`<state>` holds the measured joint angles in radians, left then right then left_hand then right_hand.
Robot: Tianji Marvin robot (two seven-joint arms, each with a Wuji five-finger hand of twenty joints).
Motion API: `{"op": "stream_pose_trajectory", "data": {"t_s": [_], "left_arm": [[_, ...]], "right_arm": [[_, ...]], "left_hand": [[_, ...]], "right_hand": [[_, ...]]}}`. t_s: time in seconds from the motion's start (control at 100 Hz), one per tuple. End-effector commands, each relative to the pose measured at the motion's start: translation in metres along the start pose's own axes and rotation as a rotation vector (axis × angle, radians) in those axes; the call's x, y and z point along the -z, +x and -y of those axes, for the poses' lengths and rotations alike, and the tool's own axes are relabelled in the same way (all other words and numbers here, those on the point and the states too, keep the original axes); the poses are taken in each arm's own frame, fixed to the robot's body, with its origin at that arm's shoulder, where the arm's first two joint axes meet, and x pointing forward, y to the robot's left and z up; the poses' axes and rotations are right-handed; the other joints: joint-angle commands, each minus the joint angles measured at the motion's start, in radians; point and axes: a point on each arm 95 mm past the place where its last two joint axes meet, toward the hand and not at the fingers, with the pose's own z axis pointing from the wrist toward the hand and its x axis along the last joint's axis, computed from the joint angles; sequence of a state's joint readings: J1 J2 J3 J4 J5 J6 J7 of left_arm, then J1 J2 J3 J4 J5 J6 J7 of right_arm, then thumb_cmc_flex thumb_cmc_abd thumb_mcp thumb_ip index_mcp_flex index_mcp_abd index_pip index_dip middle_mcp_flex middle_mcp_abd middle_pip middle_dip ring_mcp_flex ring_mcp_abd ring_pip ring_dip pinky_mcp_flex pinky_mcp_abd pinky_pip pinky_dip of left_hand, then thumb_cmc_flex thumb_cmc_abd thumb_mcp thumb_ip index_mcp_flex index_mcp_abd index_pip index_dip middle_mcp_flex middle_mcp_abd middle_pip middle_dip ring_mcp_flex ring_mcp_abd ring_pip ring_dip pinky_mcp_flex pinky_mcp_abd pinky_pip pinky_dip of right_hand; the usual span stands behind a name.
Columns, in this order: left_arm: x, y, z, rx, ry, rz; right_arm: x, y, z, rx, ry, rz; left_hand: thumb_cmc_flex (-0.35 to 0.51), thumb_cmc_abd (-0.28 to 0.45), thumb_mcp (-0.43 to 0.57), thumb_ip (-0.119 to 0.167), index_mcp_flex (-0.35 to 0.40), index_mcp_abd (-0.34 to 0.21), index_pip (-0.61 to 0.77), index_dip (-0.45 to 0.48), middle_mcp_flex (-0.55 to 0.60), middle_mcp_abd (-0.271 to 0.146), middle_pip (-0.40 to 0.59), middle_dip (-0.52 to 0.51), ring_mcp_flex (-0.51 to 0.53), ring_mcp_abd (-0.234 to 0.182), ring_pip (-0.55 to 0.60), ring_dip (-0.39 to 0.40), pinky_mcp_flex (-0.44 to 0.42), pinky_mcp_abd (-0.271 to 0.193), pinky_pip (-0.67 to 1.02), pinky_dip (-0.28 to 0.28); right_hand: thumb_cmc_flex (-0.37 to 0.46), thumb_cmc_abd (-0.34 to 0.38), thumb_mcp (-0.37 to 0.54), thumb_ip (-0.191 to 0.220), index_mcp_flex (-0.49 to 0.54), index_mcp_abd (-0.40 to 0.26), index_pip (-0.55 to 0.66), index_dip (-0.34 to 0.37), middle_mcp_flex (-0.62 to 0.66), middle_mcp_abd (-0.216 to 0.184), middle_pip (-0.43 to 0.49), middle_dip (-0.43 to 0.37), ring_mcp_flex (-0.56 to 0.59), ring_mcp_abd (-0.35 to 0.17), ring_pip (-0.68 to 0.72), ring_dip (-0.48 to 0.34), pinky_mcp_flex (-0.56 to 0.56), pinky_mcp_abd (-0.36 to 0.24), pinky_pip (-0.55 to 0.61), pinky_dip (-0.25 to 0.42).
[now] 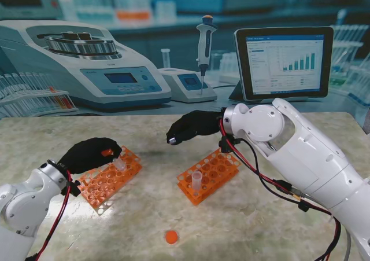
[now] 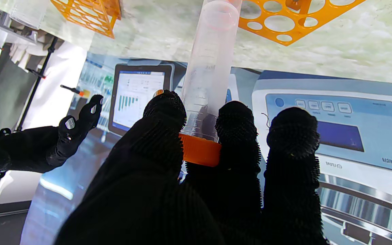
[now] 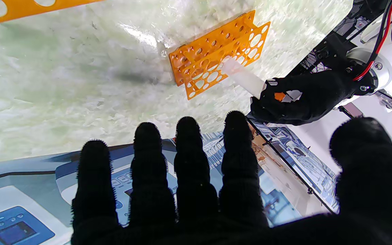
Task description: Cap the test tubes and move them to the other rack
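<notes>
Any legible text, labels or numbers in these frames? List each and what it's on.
Nothing reads cleanly.
Printed backdrop centrifuge panel: brand word shows upside down and cut off at the picture's edge, unreadable.
Backdrop tablet screen: bar chart and text lines, too small.
Clear plastic test tube in left hand: faint graduation marks, no numbers legible.
Orange racks: no markings.

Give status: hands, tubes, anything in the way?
Left hand shut on capped tube over left rack. Right hand open. Uncapped tube in right rack. Loose cap on table.

Left rack (image 1: 110,177) — cap (image 1: 171,236) — right rack (image 1: 209,173)
</notes>
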<state>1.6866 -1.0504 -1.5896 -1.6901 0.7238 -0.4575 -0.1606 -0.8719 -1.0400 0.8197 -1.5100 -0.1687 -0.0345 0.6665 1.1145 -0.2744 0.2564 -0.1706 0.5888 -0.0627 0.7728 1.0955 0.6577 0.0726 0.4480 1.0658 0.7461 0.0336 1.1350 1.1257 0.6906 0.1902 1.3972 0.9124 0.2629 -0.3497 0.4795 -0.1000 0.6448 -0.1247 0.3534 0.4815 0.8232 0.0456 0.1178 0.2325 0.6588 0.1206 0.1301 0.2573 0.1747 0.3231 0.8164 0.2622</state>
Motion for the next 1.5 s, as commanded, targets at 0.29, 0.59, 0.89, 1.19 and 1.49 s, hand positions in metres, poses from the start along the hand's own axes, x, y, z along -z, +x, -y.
{"op": "stream_pose_trajectory", "data": {"t_s": [0.29, 0.59, 0.89, 1.19, 1.49], "left_arm": [[0.003, -0.012, -0.005, -0.021, -0.016, 0.043], [0.007, -0.028, -0.009, -0.040, -0.023, 0.091], [0.005, -0.036, -0.011, -0.046, -0.018, 0.111], [-0.001, -0.043, -0.015, -0.056, -0.017, 0.129], [0.000, -0.045, -0.013, -0.065, -0.022, 0.137]], "right_arm": [[0.014, -0.011, 0.003, -0.025, -0.050, 0.028], [0.023, -0.018, 0.002, -0.038, -0.080, 0.047], [0.026, -0.024, 0.005, -0.045, -0.083, 0.059], [0.029, -0.030, 0.009, -0.056, -0.092, 0.070], [0.032, -0.034, 0.013, -0.065, -0.095, 0.077]], "left_hand": [[0.176, 0.189, 0.306, 0.097, 0.215, -0.108, 0.590, 0.162, 0.161, -0.055, 0.249, 0.075, 0.015, -0.125, 0.036, 0.015, -0.007, 0.023, 0.030, 0.054], [0.176, 0.187, 0.308, 0.096, 0.217, -0.108, 0.592, 0.161, 0.161, -0.054, 0.250, 0.076, 0.013, -0.122, 0.036, 0.017, -0.009, 0.026, 0.032, 0.057], [0.176, 0.187, 0.309, 0.096, 0.218, -0.108, 0.593, 0.160, 0.161, -0.053, 0.250, 0.078, 0.012, -0.120, 0.037, 0.018, -0.012, 0.028, 0.034, 0.059], [0.176, 0.186, 0.310, 0.095, 0.220, -0.108, 0.594, 0.159, 0.162, -0.053, 0.251, 0.079, 0.012, -0.118, 0.038, 0.019, -0.014, 0.031, 0.037, 0.061], [0.176, 0.185, 0.311, 0.095, 0.222, -0.108, 0.595, 0.158, 0.162, -0.052, 0.251, 0.080, 0.012, -0.115, 0.039, 0.020, -0.015, 0.033, 0.039, 0.062]], "right_hand": [[0.010, 0.028, -0.025, 0.006, 0.030, -0.016, 0.018, 0.012, 0.004, -0.029, 0.001, 0.003, 0.015, -0.024, 0.003, -0.002, -0.006, 0.019, 0.007, 0.007], [0.009, 0.031, -0.027, 0.006, 0.032, -0.010, 0.017, 0.012, 0.004, -0.029, 0.001, 0.003, 0.015, -0.023, 0.003, -0.002, -0.006, 0.019, 0.007, 0.006], [0.009, 0.032, -0.029, 0.007, 0.034, -0.007, 0.017, 0.013, 0.003, -0.029, 0.001, 0.003, 0.013, -0.023, 0.002, -0.002, -0.009, 0.019, 0.007, 0.005], [0.009, 0.032, -0.029, 0.007, 0.034, -0.005, 0.017, 0.013, 0.004, -0.030, 0.001, 0.004, 0.011, -0.020, 0.002, -0.002, -0.010, 0.019, 0.006, 0.005], [0.009, 0.033, -0.030, 0.007, 0.033, -0.006, 0.016, 0.013, 0.003, -0.027, 0.001, 0.004, 0.011, -0.020, 0.002, -0.002, -0.011, 0.020, 0.006, 0.005]]}}
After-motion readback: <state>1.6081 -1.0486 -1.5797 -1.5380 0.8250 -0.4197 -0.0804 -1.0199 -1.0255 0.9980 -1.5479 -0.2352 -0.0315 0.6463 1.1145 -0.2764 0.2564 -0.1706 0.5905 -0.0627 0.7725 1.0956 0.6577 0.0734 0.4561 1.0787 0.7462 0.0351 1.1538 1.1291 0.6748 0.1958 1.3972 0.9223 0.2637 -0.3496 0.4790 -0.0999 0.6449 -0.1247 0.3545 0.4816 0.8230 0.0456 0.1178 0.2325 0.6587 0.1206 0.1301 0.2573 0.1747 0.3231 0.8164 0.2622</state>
